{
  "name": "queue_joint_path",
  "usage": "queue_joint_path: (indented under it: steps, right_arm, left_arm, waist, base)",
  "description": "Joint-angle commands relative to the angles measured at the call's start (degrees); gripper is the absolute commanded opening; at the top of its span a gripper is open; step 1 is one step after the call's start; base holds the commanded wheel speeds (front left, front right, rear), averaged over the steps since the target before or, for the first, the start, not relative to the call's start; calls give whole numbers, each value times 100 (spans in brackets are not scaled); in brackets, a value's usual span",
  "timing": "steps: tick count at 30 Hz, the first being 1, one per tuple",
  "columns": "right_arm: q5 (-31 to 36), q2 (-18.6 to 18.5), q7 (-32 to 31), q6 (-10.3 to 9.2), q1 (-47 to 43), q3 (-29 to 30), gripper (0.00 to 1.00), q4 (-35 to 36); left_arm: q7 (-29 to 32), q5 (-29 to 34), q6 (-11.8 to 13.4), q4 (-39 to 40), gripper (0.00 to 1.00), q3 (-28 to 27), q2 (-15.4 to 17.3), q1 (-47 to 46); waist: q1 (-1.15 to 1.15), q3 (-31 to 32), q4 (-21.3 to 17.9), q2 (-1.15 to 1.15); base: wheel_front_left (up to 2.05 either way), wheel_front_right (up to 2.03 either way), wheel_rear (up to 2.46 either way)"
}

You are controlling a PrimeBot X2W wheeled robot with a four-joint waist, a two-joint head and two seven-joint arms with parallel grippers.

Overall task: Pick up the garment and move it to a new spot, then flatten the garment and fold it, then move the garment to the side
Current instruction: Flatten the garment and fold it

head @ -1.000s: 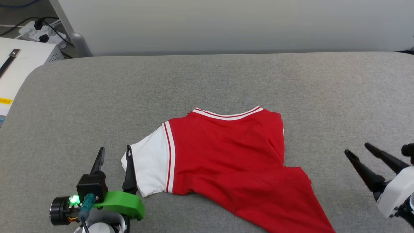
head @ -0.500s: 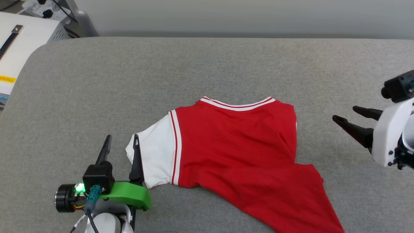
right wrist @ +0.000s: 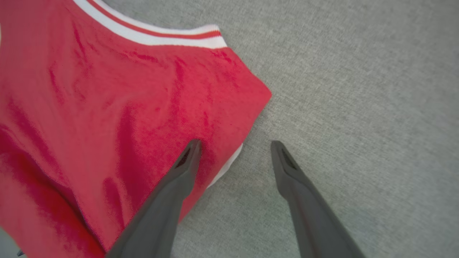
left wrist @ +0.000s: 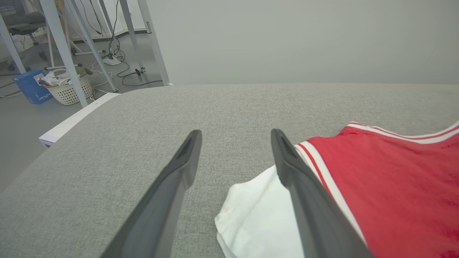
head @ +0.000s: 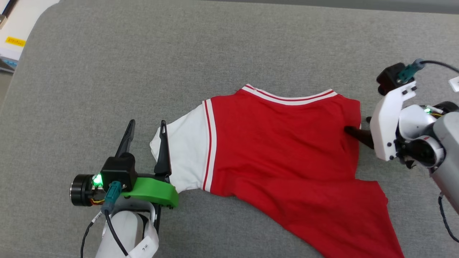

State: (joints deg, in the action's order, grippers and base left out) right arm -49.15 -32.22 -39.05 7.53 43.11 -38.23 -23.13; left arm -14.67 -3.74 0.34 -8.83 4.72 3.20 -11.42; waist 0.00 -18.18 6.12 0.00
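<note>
The garment [head: 279, 150], a red shirt with a white sleeve [head: 183, 150] and striped collar trim, lies on the grey padded surface [head: 229, 46], its lower part running off to the bottom right. My left gripper [head: 147, 125] stands open at the sleeve's outer edge, its right finger over the white cloth [left wrist: 258, 215] and nothing between the fingers. In the left wrist view the left gripper [left wrist: 236, 134] points across the bare padding. My right gripper [head: 358, 126] is open at the shirt's right edge. In the right wrist view the right gripper [right wrist: 236, 143] straddles that edge, one finger over the red cloth [right wrist: 125, 107].
A white box [head: 14, 32] sits beyond the pad's far left corner. The left wrist view shows the pad's rounded left edge, then floor with metal legs, a wicker basket [left wrist: 68, 87] and a blue box [left wrist: 30, 86]. Bare padding lies behind and left of the shirt.
The head camera has tilted down. My right gripper has swung from the lower right up to the shirt's right edge, now pointing left. The left gripper stays by the sleeve.
</note>
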Motion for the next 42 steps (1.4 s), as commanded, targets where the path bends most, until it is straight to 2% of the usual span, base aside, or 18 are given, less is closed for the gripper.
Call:
queue_joint_path:
  steps: [1,5,9,10,11,17,21,22,26,30,34,37,42]
  right_arm:
    - [66,86,58,-4,71,-173,100,-152]
    - [5,208,309,-4,-1,-657,100,-534]
    - [6,189,878,-4,43,-1055,100,-664]
    - [22,167,1123,-4,86,-1153,43,-654]
    - [7,156,1323,-4,114,-1211,2,-651]
    - [-117,-92,2703,-4,223,-1506,0,-426]
    - [-197,-478,3410,-4,12,-1593,0,-72]
    - [-352,-717,3637,-4,-216,-1517,0,174]
    - [-578,-1156,3855,-4,-712,-1216,0,500]
    - [-808,-1558,3953,-4,-1340,-673,0,687]
    - [-1083,-1825,3927,-4,-1891,-40,0,702]
    - [-1054,-2030,3884,-4,-2102,416,0,579]
    - [-956,-2121,3576,-4,-2075,1124,0,372]
  left_arm:
    - [-33,-58,29,-15,100,10,-26,-100]
    - [-33,-87,61,-57,100,48,-29,-140]
    - [-33,-100,78,-102,100,21,-30,-111]
    - [-33,-96,80,-120,100,11,-30,-103]
    - [-33,-93,80,-132,100,2,-31,-98]
    - [-33,-63,32,-217,100,-33,-31,19]
    - [-33,-54,9,-243,100,-84,-31,206]
    - [-33,-45,16,-230,100,-136,-31,340]
    - [-33,-34,4,-198,100,-204,-31,555]
    - [-33,-40,-19,-166,100,-243,-31,679]
    - [-33,-53,-32,-148,100,-209,-32,678]
    - [-33,-56,-34,-133,100,-146,-32,630]
    - [-33,-67,-36,-109,100,-54,-32,476]
  waist:
    - [0,-227,196,0]
    - [0,-257,232,0]
    - [0,-205,139,0]
    - [0,-170,100,0]
    - [0,-140,68,0]
    - [0,204,-122,0]
    - [0,483,-237,0]
    - [0,612,-333,0]
    - [0,748,-480,0]
    - [0,790,-612,0]
    - [0,770,-649,0]
    - [0,701,-612,0]
    - [0,461,-446,0]
  base:
    - [0,0,0]
    - [0,0,0]
    - [0,0,0]
    - [0,0,0]
    - [0,0,0]
    - [0,0,0]
    - [0,0,0]
    - [0,0,0]
    - [0,0,0]
    - [0,0,0]
    - [0,0,0]
    - [0,0,0]
    - [0,0,0]
